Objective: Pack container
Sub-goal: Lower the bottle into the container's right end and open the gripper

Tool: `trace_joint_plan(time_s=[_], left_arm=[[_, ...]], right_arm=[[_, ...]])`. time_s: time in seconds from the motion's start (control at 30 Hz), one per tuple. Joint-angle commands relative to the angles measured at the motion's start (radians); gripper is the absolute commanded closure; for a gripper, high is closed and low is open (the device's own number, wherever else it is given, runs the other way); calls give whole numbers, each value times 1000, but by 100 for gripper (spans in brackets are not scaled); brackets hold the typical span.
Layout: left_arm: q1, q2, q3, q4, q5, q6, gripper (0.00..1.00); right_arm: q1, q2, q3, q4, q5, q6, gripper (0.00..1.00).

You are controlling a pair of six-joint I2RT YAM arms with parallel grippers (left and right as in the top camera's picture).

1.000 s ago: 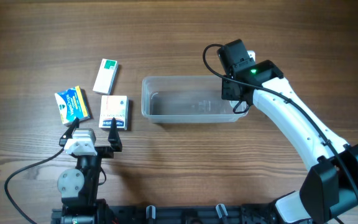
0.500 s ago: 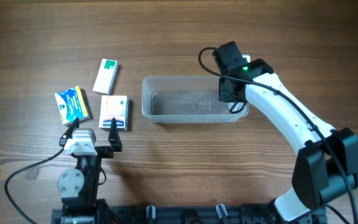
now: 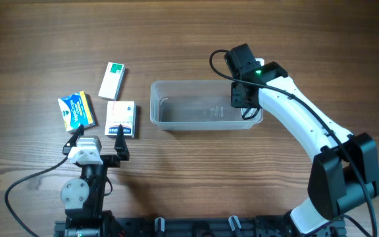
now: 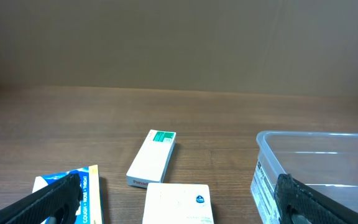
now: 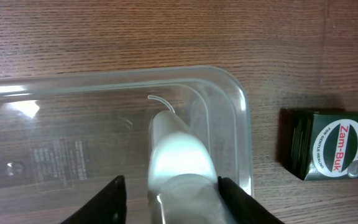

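The clear plastic container [image 3: 155, 105] lies at the table's middle; it also shows in the left wrist view [image 4: 316, 163] and the right wrist view [image 5: 244, 118]. My right gripper [image 3: 242, 100] is over the container's right end, opening around a small whitish clear bottle [image 5: 178, 149] that points down into that inner corner. My left gripper [image 3: 98, 139] is open and empty [image 4: 179, 211], just in front of a white box [image 3: 121, 118] and apart from it.
A white and green box [image 3: 112, 79] and a blue and yellow box [image 3: 76, 110] lie left of the container; both show in the left wrist view [image 4: 152, 157] [image 4: 84, 190]. A dark green Zam-Buk box [image 5: 328, 144] stands just right of the container.
My right gripper with the bottle moved slightly down over the container's right end, then held still. The left arm and the boxes have not moved.
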Motion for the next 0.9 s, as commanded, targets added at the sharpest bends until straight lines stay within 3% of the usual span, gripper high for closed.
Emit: trace_joint_plan(time_s=[0.0, 0.87], left_arm=[[0, -7, -5, -4, 12, 15, 0], [0, -7, -5, -5, 12, 15, 0]], right_arm=[[-2, 26, -3, -3, 6, 13, 48], [-2, -114, 16, 16, 3, -20, 38]])
